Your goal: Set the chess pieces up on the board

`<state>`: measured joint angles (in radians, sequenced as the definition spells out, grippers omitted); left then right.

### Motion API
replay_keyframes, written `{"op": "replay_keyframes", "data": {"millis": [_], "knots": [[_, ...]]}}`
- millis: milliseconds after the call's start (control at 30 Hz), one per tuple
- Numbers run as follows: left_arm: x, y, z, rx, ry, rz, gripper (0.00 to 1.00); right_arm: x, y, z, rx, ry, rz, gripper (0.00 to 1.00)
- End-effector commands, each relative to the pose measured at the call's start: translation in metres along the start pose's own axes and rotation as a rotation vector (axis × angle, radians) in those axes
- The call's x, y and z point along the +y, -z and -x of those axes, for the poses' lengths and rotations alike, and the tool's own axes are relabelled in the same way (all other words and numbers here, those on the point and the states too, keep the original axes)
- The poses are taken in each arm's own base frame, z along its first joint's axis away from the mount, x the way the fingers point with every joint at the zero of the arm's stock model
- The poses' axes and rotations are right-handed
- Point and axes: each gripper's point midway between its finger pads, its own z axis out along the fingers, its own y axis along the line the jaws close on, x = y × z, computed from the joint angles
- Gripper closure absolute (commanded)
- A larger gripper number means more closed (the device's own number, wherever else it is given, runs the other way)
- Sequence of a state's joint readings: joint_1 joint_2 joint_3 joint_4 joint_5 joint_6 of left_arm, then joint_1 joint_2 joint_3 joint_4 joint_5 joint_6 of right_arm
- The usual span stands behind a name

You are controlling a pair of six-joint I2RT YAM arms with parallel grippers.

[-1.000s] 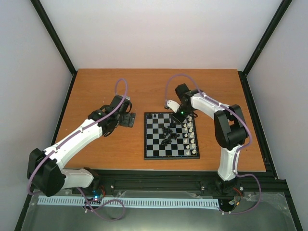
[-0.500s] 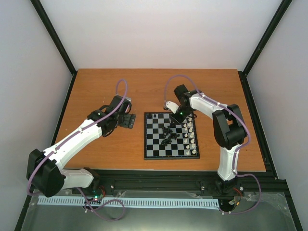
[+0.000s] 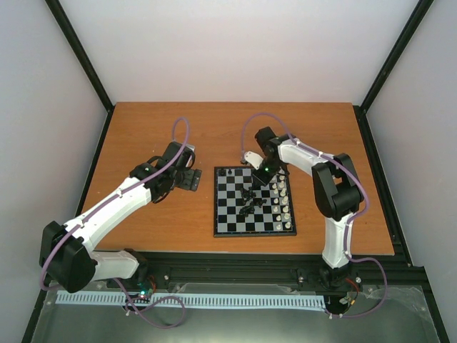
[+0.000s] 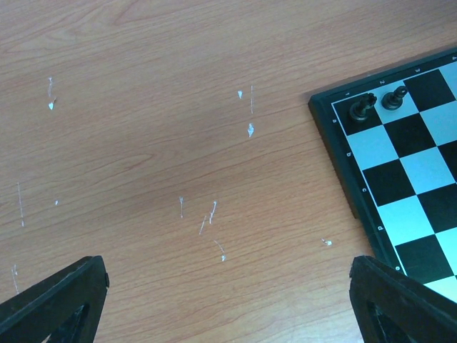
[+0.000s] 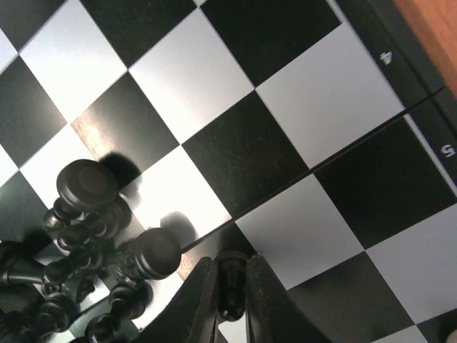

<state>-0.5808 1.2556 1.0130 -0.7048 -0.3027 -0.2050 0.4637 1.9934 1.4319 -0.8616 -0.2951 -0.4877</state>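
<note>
- We see a small square chessboard [image 3: 232, 214] checkered in black and light grey, framed by a thin black border that carries pale numerals.
- Tiny glossy black chessmen [image 3: 248, 199] stand out from tiny cream chessmen [image 3: 285, 204].
- A single black chessman [image 5: 230, 284] sits dark against the black fingers [image 5: 203, 300] of the right gripper [image 5: 230, 266].
- The wooden table [image 3: 164, 136] is orange-brown, finely grained and flecked with white scratches.
- Our two robot arms [image 3: 114, 200] are white with black joints and carry purple cables [image 3: 180, 132].
</note>
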Motion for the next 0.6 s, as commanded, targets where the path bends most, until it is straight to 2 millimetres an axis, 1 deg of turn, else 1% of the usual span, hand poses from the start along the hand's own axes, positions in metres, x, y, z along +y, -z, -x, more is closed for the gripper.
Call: {"op": "replay_keyframes", "data": {"millis": [0,133,200,267,333,400,433,500,567], "knots": [[-0.001,0.012,0.014,-0.036,-0.003,-0.018,0.05,-0.005,0.006,0.013,-0.02,0.012,-0.042,0.92],[0.0,0.013,0.015,-0.04,-0.001,-0.016,0.05,-0.008,0.03,0.025,-0.062,0.028,-0.092,0.96],[0.002,0.014,0.015,-0.044,0.006,-0.003,0.05,-0.008,0.045,0.034,-0.091,0.039,-0.114,0.97],[0.007,0.015,0.016,-0.048,0.021,0.026,0.04,-0.005,0.057,0.044,-0.12,0.048,-0.113,0.97],[0.014,0.016,0.016,-0.052,0.04,0.064,0.02,0.002,0.063,0.053,-0.139,0.065,-0.104,0.97],[0.02,0.018,0.017,-0.058,0.054,0.093,0.0,0.011,0.062,0.06,-0.142,0.09,-0.098,0.97],[0.023,0.019,0.017,-0.064,0.06,0.107,0.0,0.016,0.059,0.063,-0.138,0.106,-0.092,0.97],[0.03,0.023,0.018,-0.078,0.073,0.136,0.0,0.027,0.05,0.068,-0.122,0.138,-0.083,0.97],[0.035,0.026,0.019,-0.094,0.087,0.161,0.0,0.037,0.037,0.069,-0.091,0.165,-0.071,0.97]]}}
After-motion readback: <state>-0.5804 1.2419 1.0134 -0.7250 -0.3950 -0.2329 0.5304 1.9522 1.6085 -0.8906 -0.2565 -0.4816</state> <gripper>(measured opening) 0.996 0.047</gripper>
